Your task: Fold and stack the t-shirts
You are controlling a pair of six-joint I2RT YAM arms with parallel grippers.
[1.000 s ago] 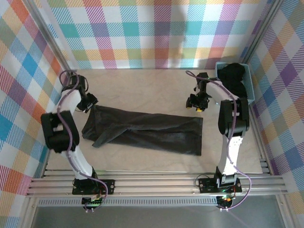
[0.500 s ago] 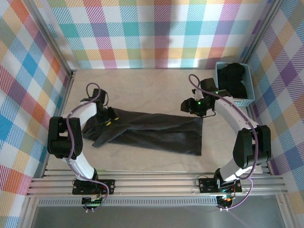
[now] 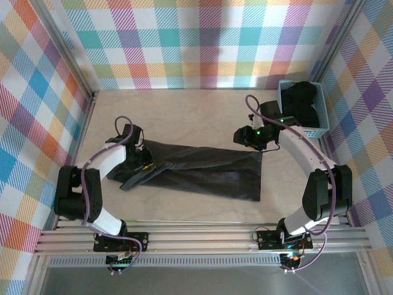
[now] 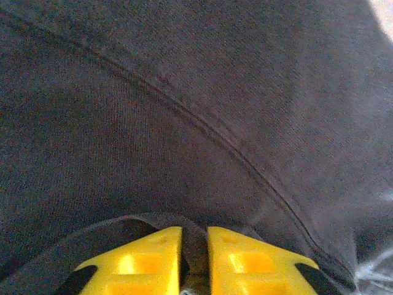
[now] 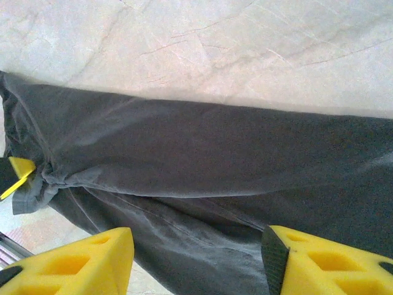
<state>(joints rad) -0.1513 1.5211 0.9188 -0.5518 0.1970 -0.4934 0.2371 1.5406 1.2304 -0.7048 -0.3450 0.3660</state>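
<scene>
Nearest the camera, an aluminium rail (image 3: 196,236) carries both arm bases at the table's front edge. Beyond it, a dark charcoal t-shirt (image 3: 196,172) lies flat on the pale table (image 3: 184,114) as a long band running left to right across the middle, its right end squared off and its left end looser and rumpled. The left gripper (image 3: 142,161) is down on that left end. In the left wrist view its yellow fingers (image 4: 147,258) are drawn almost together with a ridge of the dark cloth (image 4: 184,123) nipped between them, and a stitched seam runs diagonally across the fabric just ahead. The right gripper (image 3: 245,136) sits at the far edge of the band's right end. From the right wrist camera its yellow fingers (image 5: 80,258) stand wide apart with nothing between them, looking down along the cloth (image 5: 215,160) towards the bunched left end, with bare table past the shirt's far edge. Farther back, in the far right corner, a light-blue basket (image 3: 322,126) stands against the plaid wall (image 3: 196,43) and holds a second t-shirt (image 3: 304,98), dark and heaped, well apart from the one on the table.
</scene>
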